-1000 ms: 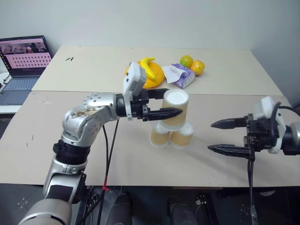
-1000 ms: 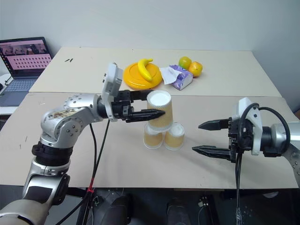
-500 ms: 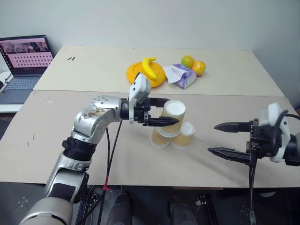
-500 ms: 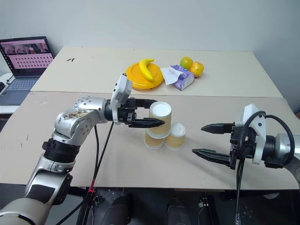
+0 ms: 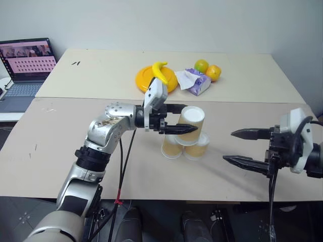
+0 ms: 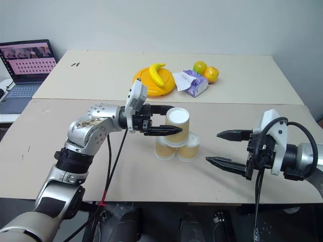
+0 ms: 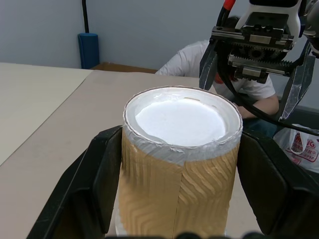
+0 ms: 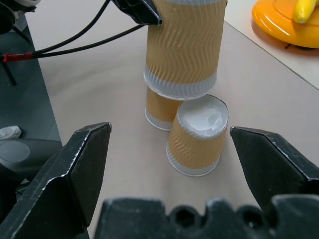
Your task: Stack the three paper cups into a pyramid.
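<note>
Two paper cups (image 5: 171,146) (image 5: 198,147) stand upside down, side by side, at the middle of the table (image 5: 101,166). My left gripper (image 5: 191,118) is shut on the third paper cup (image 7: 179,164), also upside down, one black finger on each side. This cup (image 8: 182,45) is slightly tilted directly over the gap between the two lower ones (image 8: 197,137). Whether its rim touches them I cannot tell. To the right of the group, my right gripper (image 5: 228,146) is open and empty, pointing at the cups from a hand's width away.
At the back are a yellow plate (image 5: 146,80) with a banana (image 5: 160,70), a purple tissue pack (image 5: 194,80) and two round fruits (image 5: 208,69). A laptop (image 5: 25,65) sits far left. A person in a white shirt (image 7: 197,55) shows behind the right gripper in the left wrist view.
My left gripper has carried the cup down and forward, bringing it lower over the two standing cups. The right gripper has stayed open and in place.
</note>
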Robot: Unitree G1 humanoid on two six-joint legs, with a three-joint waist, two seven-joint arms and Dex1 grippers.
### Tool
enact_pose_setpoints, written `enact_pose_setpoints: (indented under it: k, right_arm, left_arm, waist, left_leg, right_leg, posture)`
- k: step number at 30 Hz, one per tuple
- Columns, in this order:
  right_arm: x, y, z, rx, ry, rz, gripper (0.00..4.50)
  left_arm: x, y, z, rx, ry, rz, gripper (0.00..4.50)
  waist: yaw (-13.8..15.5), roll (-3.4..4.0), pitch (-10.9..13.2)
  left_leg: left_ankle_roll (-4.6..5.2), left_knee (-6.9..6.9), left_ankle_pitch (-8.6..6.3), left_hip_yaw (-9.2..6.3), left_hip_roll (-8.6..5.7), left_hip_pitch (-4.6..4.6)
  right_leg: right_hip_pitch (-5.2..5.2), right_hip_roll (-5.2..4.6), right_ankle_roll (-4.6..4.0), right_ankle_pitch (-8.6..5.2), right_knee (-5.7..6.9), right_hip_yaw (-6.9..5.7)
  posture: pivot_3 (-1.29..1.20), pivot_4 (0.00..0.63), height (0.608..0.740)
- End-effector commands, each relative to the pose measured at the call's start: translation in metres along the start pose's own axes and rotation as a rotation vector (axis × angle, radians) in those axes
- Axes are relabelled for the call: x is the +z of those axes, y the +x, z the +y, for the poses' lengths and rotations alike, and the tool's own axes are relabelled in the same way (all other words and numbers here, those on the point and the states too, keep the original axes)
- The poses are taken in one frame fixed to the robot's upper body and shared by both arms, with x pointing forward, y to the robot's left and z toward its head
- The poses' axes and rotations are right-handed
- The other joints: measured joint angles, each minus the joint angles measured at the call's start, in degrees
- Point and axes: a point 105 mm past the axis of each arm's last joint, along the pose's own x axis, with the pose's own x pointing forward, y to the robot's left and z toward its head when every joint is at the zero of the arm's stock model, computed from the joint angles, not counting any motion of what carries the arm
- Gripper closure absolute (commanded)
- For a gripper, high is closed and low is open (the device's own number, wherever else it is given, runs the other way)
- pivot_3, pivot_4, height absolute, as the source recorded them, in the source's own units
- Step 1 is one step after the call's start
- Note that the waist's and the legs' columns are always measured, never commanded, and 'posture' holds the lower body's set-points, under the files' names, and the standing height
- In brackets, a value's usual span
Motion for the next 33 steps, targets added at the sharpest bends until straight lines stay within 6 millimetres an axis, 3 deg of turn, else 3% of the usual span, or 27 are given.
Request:
enact_pose_setpoints:
  k: [1, 7, 11, 19, 33]
  right_arm:
    - [0.012, -0.005, 0.001, -0.017, -0.045, -0.018, 0.00]
    - [0.013, -0.007, 0.000, -0.027, -0.045, -0.016, 0.00]
    - [0.014, -0.007, -0.001, -0.029, -0.046, -0.016, 0.00]
    - [0.017, -0.006, -0.005, -0.025, -0.051, -0.018, 0.00]
    - [0.018, -0.006, -0.010, -0.010, -0.063, -0.018, 0.00]
  left_arm:
    - [0.012, 0.003, -0.001, -0.007, 0.072, -0.019, 1.00]
    - [0.005, 0.006, -0.005, -0.014, 0.073, -0.007, 1.00]
    - [0.004, 0.007, -0.006, -0.013, 0.060, -0.016, 0.09]
    - [0.010, 0.007, -0.003, 0.015, 0.070, -0.032, 0.09]
    - [0.037, 0.008, -0.003, 0.036, 0.098, -0.103, 0.09]
  waist:
    - [0.0, 0.00, 0.0]
    - [0.0, 0.00, 0.0]
    - [0.0, 0.00, 0.0]
    - [0.0, 0.00, 0.0]
    - [0.0, 0.00, 0.0]
  left_leg:
    - [0.00, 0.00, 0.00, 0.00, 0.00, 0.00]
    - [0.00, 0.00, 0.00, 0.00, 0.00, 0.00]
    - [0.00, 0.00, 0.00, 0.00, 0.00, 0.00]
    - [0.00, 0.00, 0.00, -0.01, 0.00, 0.00]
    - [0.00, 0.01, 0.00, -0.01, 0.00, 0.00]
  right_leg:
    - [0.00, 0.00, 0.00, 0.00, 0.00, 0.00]
    - [0.00, 0.00, 0.00, 0.00, 0.00, 0.00]
    - [0.00, 0.00, 0.00, 0.00, 0.00, 0.00]
    - [0.00, 0.00, 0.00, 0.00, 0.00, 0.00]
    - [0.01, 0.00, 0.00, 0.00, 0.00, 0.00]
  posture:
    - [0.00, 0.150, 0.732]
    - [0.00, 0.150, 0.732]
    - [0.00, 0.150, 0.732]
    - [0.00, 0.150, 0.732]
    - [0.00, 0.150, 0.732]
